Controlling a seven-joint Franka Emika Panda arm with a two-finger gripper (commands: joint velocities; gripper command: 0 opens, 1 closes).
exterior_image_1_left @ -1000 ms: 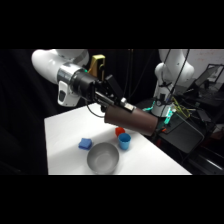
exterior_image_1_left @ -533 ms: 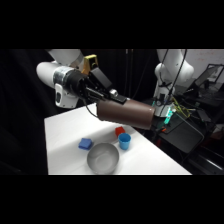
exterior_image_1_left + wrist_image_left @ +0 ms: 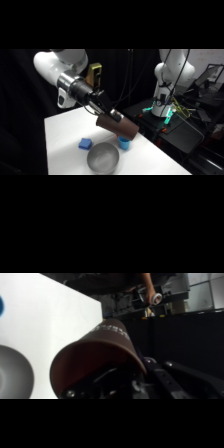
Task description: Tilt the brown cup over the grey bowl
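White table (image 3: 65,135) carries everything, matte and flat. Grey bowl (image 3: 103,157) sits near the front edge, wide, round and smooth, so it makes an easy target. Brown cup (image 3: 118,125) hangs in the air just above and behind the bowl, a tapered tumbler with white lettering laid almost on its side, which looks like the tilt itself. Hand (image 3: 106,111) is clamped on it. Small blue cup (image 3: 123,143) and flat blue block (image 3: 85,144) sit beside the bowl.
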